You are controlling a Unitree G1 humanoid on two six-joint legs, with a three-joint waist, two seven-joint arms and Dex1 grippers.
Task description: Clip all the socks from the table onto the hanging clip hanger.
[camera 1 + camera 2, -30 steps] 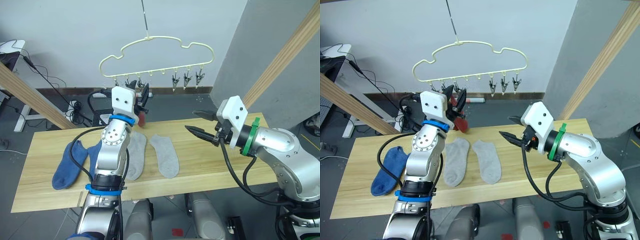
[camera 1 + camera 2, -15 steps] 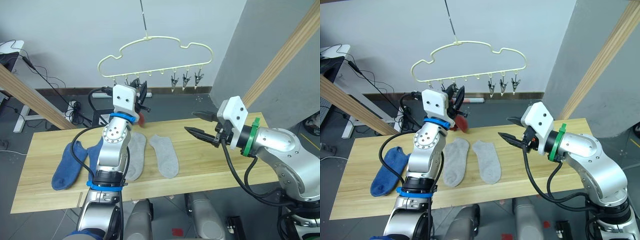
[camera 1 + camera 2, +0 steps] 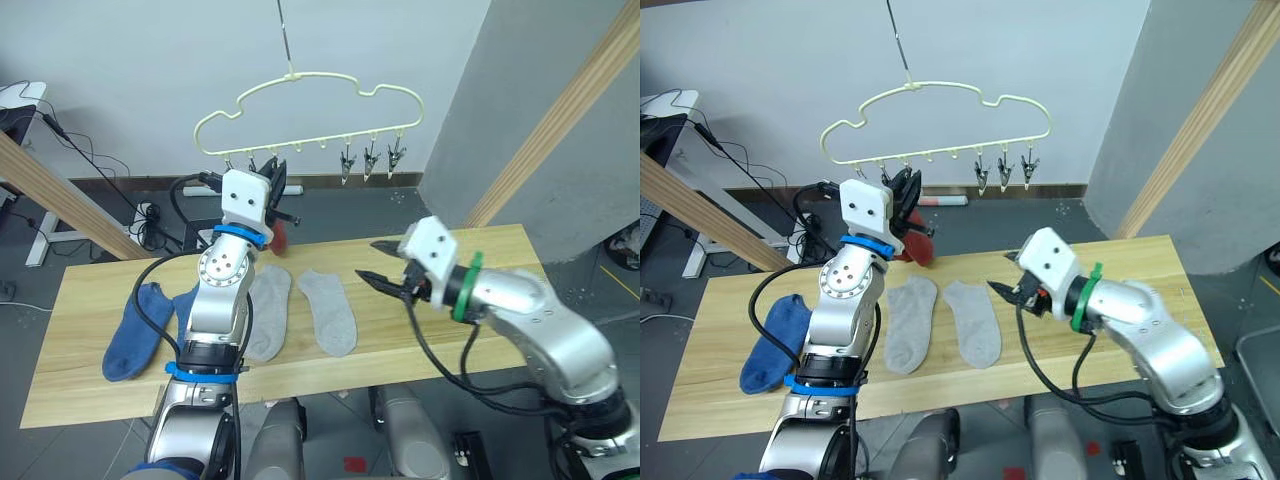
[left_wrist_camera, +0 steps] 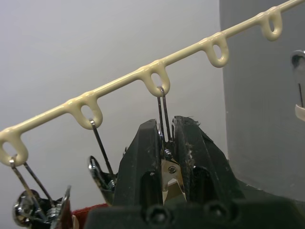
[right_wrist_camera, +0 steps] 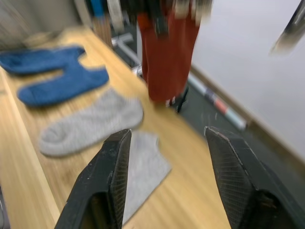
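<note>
The pale yellow clip hanger (image 3: 310,110) hangs above the table's (image 3: 500,255) far edge. My left gripper (image 3: 278,180) is raised to its row of clips. The left wrist view shows that gripper (image 4: 164,126) shut on a silver clip (image 4: 163,107) under the hanger's bar (image 4: 152,76). A rust red sock (image 3: 283,237) hangs just below it. Two grey socks (image 3: 268,310) (image 3: 330,310) lie side by side mid-table. A blue sock (image 3: 135,325) lies left of them, with a second partly behind my left arm. My right gripper (image 3: 378,262) is open and empty, right of the grey socks.
Slanted wooden poles stand at the left (image 3: 60,185) and the right (image 3: 560,120). Three free clips (image 3: 370,160) hang at the hanger's right end. Cables and a power strip (image 3: 150,215) lie on the floor behind the table.
My right gripper has moved left and a little lower over the table, closer to the grey socks. The left gripper has stayed at the clips.
</note>
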